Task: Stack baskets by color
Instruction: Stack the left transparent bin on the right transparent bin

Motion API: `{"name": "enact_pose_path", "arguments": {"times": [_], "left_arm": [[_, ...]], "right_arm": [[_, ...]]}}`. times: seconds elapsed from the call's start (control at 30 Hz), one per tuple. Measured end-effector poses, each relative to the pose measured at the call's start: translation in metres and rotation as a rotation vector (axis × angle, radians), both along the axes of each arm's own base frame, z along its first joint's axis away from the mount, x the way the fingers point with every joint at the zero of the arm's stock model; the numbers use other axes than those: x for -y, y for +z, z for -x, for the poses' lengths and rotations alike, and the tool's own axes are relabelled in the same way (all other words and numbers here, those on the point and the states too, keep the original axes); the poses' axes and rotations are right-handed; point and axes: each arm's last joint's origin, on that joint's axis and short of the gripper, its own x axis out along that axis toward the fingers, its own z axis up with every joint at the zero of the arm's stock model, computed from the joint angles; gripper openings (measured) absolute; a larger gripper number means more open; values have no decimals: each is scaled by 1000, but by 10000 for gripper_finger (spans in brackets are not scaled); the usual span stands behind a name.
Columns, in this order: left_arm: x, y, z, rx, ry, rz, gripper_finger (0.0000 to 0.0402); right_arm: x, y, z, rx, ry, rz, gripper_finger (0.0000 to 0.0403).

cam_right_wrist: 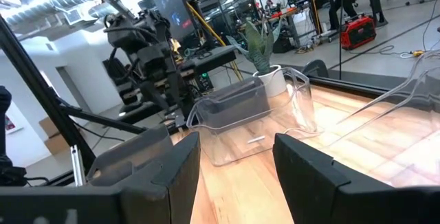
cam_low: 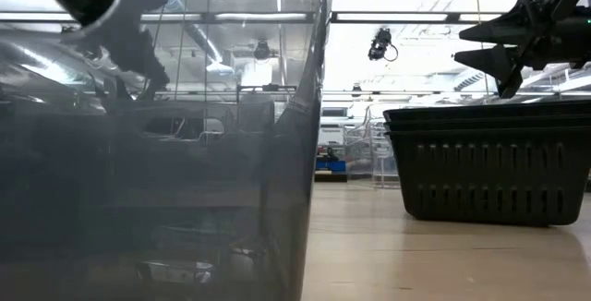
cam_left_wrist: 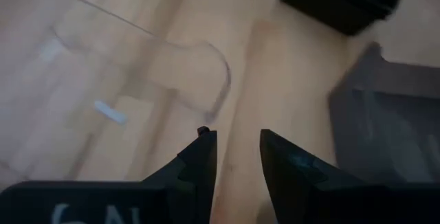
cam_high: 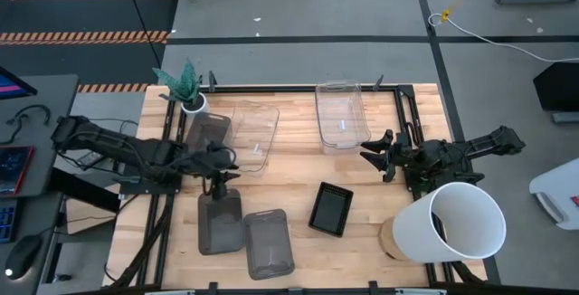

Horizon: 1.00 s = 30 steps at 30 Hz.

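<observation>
While hovering low over the left half of the table, pinches nothing: left gripper (cam_high: 217,183), fingers (cam_left_wrist: 199,165) a little apart, bare wood showing between them. Hangs at the far short end of a smoky grey basket (cam_high: 220,224); cannot tell whether touching its rim. Lies, that basket, with long axis running front to back, stretching away from the fingers toward the table's near edge. Just to its right, a second grey basket (cam_high: 269,243), much the same heading, slightly skewed, sides close or touching. Farther back on the left, beside the plant pot (cam_high: 193,103), a third grey basket (cam_high: 210,130), against or overlapping a clear basket (cam_high: 256,137) — cannot say which from above.

Right of centre, a stack of nested black mesh baskets (cam_high: 331,209), a little askew. Behind it, at the far edge, a second clear basket (cam_high: 342,117), long axis also front to back. Near its right front corner, right gripper (cam_high: 380,157), fingers part open, empty, pointing toward the table's middle. At the near right corner, white bucket (cam_high: 466,223), no part of the sorting.

Judging by position: grey stacking falls to the left arm — far nearer to the two front grey baskets, with the short rim right under the fingers. Likely calls for a pinch on that short wall, then a lift sideways over its neighbour.
</observation>
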Motion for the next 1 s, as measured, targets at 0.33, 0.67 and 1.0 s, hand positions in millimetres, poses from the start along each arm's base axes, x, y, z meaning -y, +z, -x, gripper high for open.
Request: {"name": "enact_pose_path", "arguments": {"times": [0.33, 0.67, 1.0], "left_arm": [[-9, 11, -38, -155, 51, -103, 119], [-13, 17, -69, -408, -83, -154, 152], [-12, 11, -70, -527, -126, -170, 207]], "right_arm": [[0, 0, 0, 0, 0, 0, 189], [0, 0, 0, 0, 0, 0, 190], [0, 0, 0, 0, 0, 0, 190]]}}
